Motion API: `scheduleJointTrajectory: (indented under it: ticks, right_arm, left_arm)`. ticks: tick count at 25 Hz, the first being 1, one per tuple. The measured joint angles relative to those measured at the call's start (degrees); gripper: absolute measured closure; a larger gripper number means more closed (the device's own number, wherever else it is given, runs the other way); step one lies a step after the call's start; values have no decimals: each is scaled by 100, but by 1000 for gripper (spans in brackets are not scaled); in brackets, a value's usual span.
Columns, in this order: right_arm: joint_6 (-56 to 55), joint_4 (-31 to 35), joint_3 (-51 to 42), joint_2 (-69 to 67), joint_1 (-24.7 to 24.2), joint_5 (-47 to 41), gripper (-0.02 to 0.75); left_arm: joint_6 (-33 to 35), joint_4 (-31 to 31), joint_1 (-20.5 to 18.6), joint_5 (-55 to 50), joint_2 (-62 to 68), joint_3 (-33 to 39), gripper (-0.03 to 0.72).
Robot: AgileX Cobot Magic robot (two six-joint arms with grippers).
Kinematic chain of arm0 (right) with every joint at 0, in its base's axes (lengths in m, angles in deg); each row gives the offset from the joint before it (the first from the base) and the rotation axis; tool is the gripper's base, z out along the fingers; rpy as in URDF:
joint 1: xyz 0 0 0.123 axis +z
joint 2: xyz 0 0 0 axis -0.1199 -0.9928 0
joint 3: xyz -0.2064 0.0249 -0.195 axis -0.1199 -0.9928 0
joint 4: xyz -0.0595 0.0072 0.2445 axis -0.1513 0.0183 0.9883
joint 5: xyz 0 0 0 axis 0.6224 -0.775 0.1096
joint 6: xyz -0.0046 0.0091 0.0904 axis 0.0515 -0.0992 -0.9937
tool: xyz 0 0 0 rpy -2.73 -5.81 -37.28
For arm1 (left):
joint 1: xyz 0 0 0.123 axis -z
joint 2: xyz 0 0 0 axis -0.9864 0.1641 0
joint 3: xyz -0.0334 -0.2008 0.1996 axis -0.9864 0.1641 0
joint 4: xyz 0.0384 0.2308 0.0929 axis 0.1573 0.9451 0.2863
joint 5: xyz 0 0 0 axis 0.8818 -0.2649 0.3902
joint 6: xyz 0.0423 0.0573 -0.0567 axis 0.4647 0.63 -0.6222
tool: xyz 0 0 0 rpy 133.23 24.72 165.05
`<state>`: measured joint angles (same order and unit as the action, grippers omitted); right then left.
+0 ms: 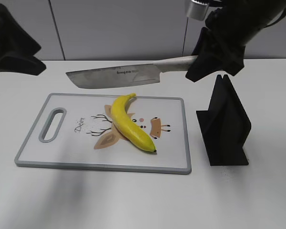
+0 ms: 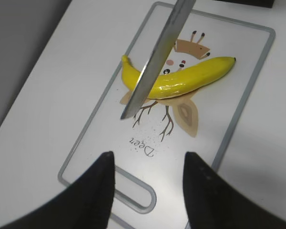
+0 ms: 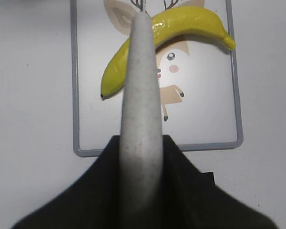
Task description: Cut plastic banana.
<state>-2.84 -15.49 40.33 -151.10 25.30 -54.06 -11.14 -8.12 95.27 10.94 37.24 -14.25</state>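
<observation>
At the left edge of the exterior frame my left gripper hangs with fingers spread, grasping nothing, above the handle end of the cutting board; at centre the plastic banana lies slantwise on the board; above it hovers the knife, its handle clenched by my right gripper at upper right; a black stand sits right of the board.

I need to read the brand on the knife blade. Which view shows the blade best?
The exterior view: the knife blade appears side-on, whole, with its printed mark facing the camera. The left wrist view shows it as a narrow slanted strip above the plastic banana. The right wrist view shows mostly the pale handle; the blade is hidden behind it.
</observation>
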Motion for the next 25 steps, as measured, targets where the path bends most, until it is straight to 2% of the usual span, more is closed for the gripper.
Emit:
scheduleJointTrajectory:
  ticks: [3,8,12,18,21,25]
  right_arm:
    - [140,133,311,-335,0,-92,559]
    - [329,270,627,-604,0,-164,559]
    - [400,323,692,-694,0,-185,559]
    - [412,329,692,-732,0,-202,559]
    - [422,351,692,-732,0,-203,559]
    - [434,426,692,-732,-5,-203,559]
  left_arm:
    - [384,-145,35,-310,777,-564,232]
    - [1005,-182,316,-511,1764,-1264,232]
    - [1107,-188,454,-545,2251,-1636,232]
    - [1107,99,459,-559,2568,-1725,240]
    - [1107,180,459,-496,2620,-1725,300]
    - [1112,250,459,-449,2620,-1731,529]
